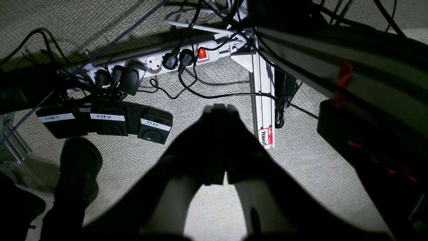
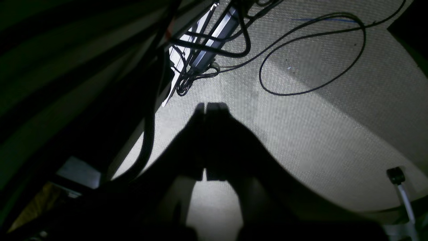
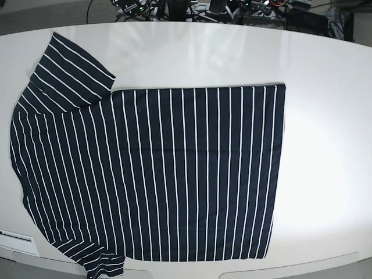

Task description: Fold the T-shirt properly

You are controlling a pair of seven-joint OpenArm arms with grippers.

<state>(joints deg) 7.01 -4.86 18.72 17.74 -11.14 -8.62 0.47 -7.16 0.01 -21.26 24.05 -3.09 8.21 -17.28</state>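
We see the T-shirt (image 3: 157,174) lying flat on the white bench (image 3: 325,116), neck end at the left (one sleeve points up). Our left pincer (image 1: 219,108) is shut tight and holds nothing. Our right pincer (image 2: 209,106) is shut and empty too, above the carpet floor (image 2: 301,134).

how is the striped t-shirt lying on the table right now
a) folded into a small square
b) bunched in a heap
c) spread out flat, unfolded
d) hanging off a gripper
c: in the base view the T-shirt lies spread flat on the white table, a sleeve stretched out to the side, with no fold made and no gripper on it.
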